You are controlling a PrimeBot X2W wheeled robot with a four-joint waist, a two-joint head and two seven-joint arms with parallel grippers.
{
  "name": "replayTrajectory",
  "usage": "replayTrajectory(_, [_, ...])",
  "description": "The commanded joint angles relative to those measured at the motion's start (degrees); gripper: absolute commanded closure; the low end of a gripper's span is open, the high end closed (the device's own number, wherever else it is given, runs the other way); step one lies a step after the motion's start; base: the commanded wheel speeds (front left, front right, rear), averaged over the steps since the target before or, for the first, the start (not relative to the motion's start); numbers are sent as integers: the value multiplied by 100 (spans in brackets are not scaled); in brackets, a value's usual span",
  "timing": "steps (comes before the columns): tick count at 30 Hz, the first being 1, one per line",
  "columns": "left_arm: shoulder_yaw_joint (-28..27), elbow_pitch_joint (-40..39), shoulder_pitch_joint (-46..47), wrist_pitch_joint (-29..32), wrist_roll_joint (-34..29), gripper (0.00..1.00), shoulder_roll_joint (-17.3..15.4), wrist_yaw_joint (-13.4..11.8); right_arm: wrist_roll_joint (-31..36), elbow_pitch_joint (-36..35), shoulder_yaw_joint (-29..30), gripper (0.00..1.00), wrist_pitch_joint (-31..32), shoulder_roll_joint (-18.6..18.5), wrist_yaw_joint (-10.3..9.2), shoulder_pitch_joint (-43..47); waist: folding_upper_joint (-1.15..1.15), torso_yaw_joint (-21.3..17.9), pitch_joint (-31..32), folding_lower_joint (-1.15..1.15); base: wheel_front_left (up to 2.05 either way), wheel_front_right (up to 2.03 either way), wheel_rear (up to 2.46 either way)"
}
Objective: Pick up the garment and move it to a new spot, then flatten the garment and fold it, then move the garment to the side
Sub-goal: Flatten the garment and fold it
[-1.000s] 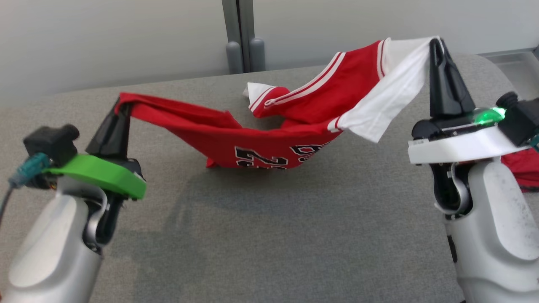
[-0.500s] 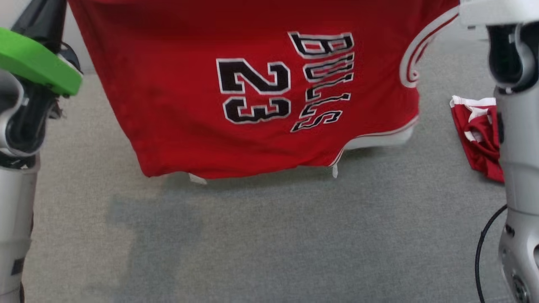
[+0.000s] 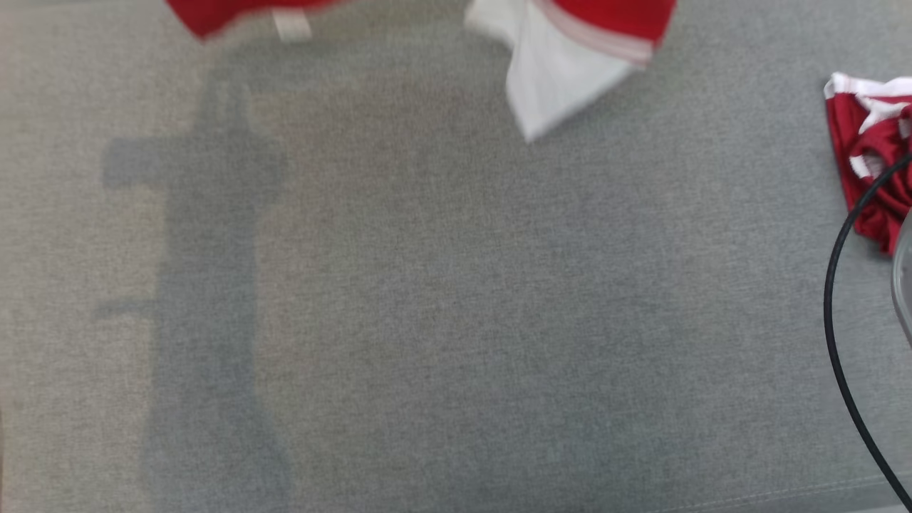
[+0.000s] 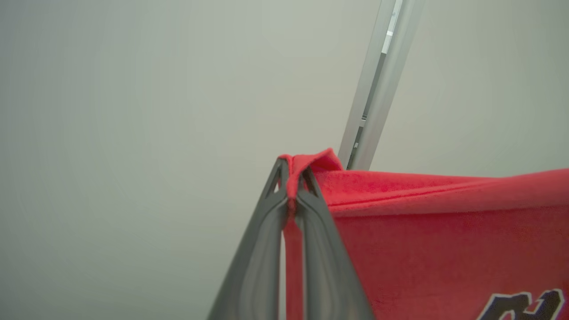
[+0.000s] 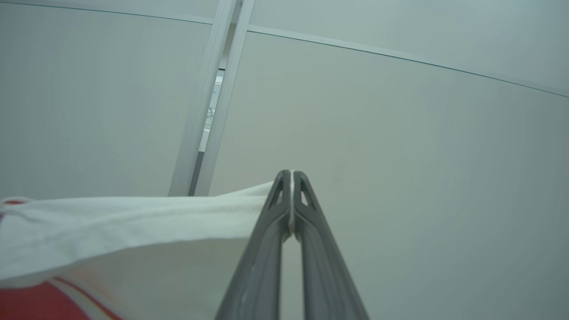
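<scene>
The garment hangs in the air, a red jersey with white sleeves. In the head view its lower edge [image 3: 591,28] dangles at the top, a white sleeve tip pointing down. My left gripper [image 4: 291,178] is shut on a red corner of the garment [image 4: 444,231], which stretches off to the right with dark lettering at the bottom. My right gripper [image 5: 291,178] is shut on the white sleeve [image 5: 133,231], which spreads to the left above a strip of red. Both grippers are raised in front of a pale wall.
Grey cloth covers the table [image 3: 442,320] below. Another red garment with narrow white edging [image 3: 869,157] lies crumpled at the right edge. A black cable [image 3: 841,328] curves down the right side. A metal post [image 4: 378,84] runs up the wall.
The garment has been lifted off the table and up past the head view's top edge. Both arms rose out of that view. The head camera now looks further down.
</scene>
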State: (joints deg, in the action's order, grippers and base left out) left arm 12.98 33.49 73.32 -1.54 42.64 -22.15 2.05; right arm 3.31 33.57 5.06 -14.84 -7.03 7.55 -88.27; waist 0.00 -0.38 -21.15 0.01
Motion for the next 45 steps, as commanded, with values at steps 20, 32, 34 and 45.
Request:
replayTrajectory(20, [167, 1569, -2475, -1332, 965, 100, 892, 531, -1650, -1649, 495, 100, -40, 284, -17, 4437, 0, -74, -118, -1, 0, 0, 0])
replayTrajectory(32, [-623, 1306, -4859, -1369, 657, 100, 1268, 531, -2247, -1657, 407, 100, -41, 379, -18, 7195, 0, -176, 694, -1, 0, 0, 0])
replayTrajectory(34, [-737, 1211, -5201, -1364, 417, 100, 1403, 530, -2363, -1595, 421, 100, -41, 372, -18, 7455, 0, -190, 857, -1, 0, 0, 0])
replayTrajectory(45, [-1450, 672, -6835, -1357, -220, 100, 1823, 529, -2564, -1291, 380, 100, -42, 376, -18, 8769, 0, -165, 1688, -1, 0, 0, 0])
